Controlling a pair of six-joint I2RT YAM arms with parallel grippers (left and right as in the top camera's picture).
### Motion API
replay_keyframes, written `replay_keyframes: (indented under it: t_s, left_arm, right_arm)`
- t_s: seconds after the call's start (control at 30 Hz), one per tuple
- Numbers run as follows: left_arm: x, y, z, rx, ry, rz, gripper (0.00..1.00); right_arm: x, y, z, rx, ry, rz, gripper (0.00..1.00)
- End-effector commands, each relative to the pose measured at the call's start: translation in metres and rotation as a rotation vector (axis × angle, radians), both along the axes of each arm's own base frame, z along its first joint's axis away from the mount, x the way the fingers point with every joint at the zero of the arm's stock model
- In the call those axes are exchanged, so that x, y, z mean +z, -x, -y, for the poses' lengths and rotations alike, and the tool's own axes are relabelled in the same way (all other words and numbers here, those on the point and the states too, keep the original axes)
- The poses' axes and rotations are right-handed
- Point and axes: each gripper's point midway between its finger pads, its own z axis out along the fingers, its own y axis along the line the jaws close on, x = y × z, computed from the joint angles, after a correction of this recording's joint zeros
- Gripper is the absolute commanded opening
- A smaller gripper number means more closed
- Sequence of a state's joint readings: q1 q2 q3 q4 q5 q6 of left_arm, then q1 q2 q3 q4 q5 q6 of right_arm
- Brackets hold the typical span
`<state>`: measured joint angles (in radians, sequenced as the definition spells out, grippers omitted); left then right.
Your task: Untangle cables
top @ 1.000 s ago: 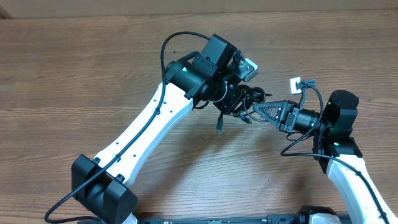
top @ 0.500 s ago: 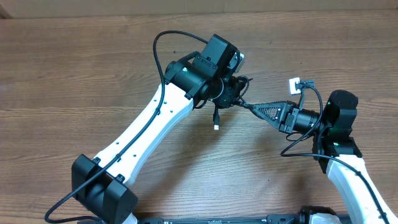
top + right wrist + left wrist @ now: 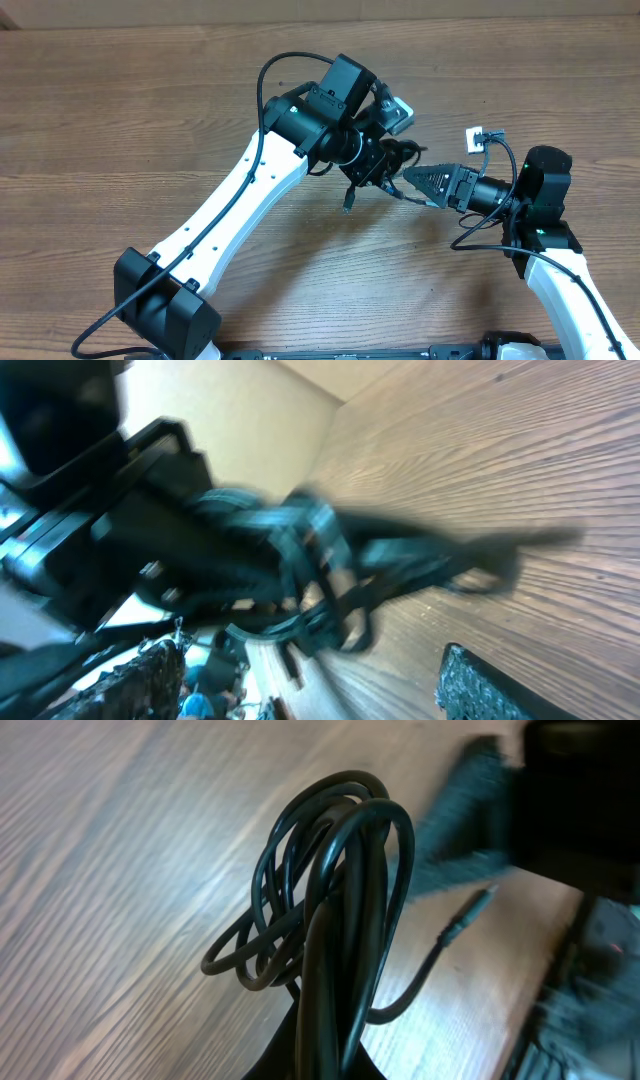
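The cables are thin black cords bunched in loops, hanging from my left gripper above the table's middle. One plug end dangles below the bunch. In the left wrist view the looped cables rise from my left gripper, which is shut on them, and a loose plug end trails to the right. My right gripper stands open just right of the bunch. In the right wrist view the cables are blurred ahead of my right gripper, with a loose strand between its fingers.
A small white camera is mounted on my right arm. The left arm's white links cross the table's left half. The right arm's body stands at the right edge.
My right gripper has opened and let go of the strand it held. The left gripper swung up-left with the bunch, stretching that strand, then came back toward the right gripper.
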<state>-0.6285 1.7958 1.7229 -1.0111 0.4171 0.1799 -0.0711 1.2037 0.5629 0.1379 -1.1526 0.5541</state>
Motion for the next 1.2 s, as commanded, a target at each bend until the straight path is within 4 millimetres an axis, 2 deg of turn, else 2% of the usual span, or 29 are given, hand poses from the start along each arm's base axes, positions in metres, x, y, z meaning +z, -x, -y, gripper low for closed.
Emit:
replay_keyframes:
  t_s: [0.0, 0.1, 0.37, 0.53, 0.63, 0.77, 0.93, 1.03, 1.17]
  left_arm:
    - [0.013, 0.015, 0.012, -0.158, 0.078, 0.019, 0.04]
    - [0.012, 0.016, 0.011, -0.16, 0.076, 0.017, 0.05]
    - [0.016, 0.019, 0.015, -0.182, 0.106, 0.008, 0.04]
    - [0.015, 0.018, 0.014, -0.177, 0.098, 0.013, 0.04]
    - [0.01, 0.01, 0.008, -0.131, 0.05, 0.036, 0.04]
    - [0.005, -0.013, -0.002, 0.062, -0.011, 0.039, 0.04]
    - [0.001, -0.047, -0.029, 0.447, -0.089, 0.04, 0.04]
    - [0.001, -0.053, -0.036, 0.568, -0.089, 0.024, 0.05]
    - [0.001, -0.055, -0.036, 0.605, -0.076, 0.011, 0.04]
  right_arm:
    - [0.002, -0.009, 0.004, -0.048, 0.027, 0.02, 0.7]
    - [0.002, -0.01, 0.004, -0.054, 0.031, 0.022, 0.45]
    - [0.002, -0.01, 0.004, -0.053, 0.031, 0.023, 0.04]
    - [0.002, -0.01, 0.004, -0.052, 0.03, 0.022, 0.04]
    - [0.001, -0.009, 0.004, -0.051, 0.026, 0.011, 0.04]
    - [-0.001, -0.008, 0.004, -0.058, 0.011, -0.037, 0.04]
    - [-0.001, -0.009, 0.004, -0.076, -0.027, -0.115, 0.04]
    - [-0.001, -0.009, 0.004, -0.081, -0.041, -0.143, 0.04]
    - [-0.001, -0.008, 0.004, -0.079, -0.042, -0.144, 0.04]
